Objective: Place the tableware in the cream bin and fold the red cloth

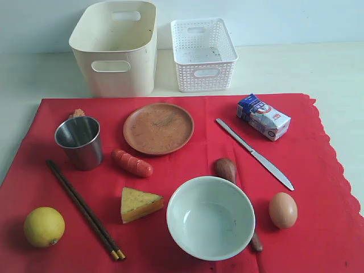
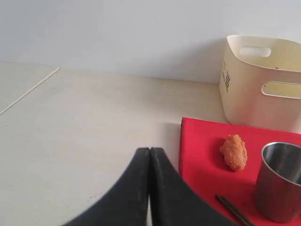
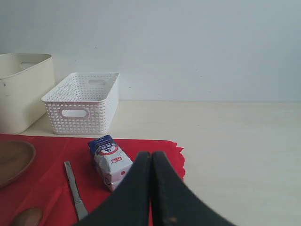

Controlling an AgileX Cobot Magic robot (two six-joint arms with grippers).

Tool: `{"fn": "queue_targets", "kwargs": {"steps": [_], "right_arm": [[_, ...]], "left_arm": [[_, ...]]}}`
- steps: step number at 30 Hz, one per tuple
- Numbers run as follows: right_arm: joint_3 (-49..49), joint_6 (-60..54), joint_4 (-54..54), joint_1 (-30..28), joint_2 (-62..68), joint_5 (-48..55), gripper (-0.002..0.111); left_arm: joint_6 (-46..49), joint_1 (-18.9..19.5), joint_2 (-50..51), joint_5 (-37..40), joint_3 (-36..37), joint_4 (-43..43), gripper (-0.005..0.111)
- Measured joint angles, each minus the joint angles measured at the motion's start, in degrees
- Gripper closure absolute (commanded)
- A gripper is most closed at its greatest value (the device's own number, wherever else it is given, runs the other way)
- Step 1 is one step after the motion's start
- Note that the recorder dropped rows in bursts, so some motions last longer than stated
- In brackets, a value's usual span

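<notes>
Pressing flat against each other, the black fingers of the left gripper (image 2: 149, 154) pinch nothing. Bare table (image 2: 84, 132) lies beneath them, just off the edge of the red cloth (image 2: 207, 165). The right gripper (image 3: 150, 156) is likewise clamped together and empty, its tips held high, well short of the milk carton (image 3: 109, 162).

Only the wrist views show the grippers; the exterior view gives the whole layout. There the cloth lies spread flat across the lower frame. The cream bin (image 1: 122, 74) stands off it at upper left, with the white lattice basket (image 1: 203, 54) just to its right.

All the tableware sits on the cloth:
- The steel cup (image 1: 79, 142) is upright at left.
- The clay plate (image 1: 158, 128) is at upper centre.
- The bowl (image 1: 210, 217) is at lower centre.
- The knife (image 1: 254, 153) lies diagonally right of the plate.
- The wooden spoon (image 1: 226, 169) is partly hidden behind the bowl.
- The chopsticks (image 1: 82, 207) lie slanted at lower left.

A lemon (image 1: 44, 226), sausage (image 1: 132, 162), cheese wedge (image 1: 140, 203) and egg (image 1: 282, 210) lie among them.

The left wrist view plainly shows an orange fried piece (image 2: 233, 152) beside the cup. In the exterior view it only peeks above the cup's rim.
</notes>
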Motion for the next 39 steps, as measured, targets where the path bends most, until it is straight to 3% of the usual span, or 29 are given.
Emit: {"fn": "queue_targets", "kwargs": {"steps": [25, 39], "right_arm": [[0.0, 0.0, 0.0, 0.0, 0.0, -0.2, 0.108], [0.0, 5.7, 9.8, 0.0, 0.0, -15.1, 0.108]], "left_arm": [[0.0, 0.0, 0.0, 0.0, 0.0, 0.0, 0.105], [0.0, 0.0, 0.0, 0.0, 0.0, 0.0, 0.105]]}}
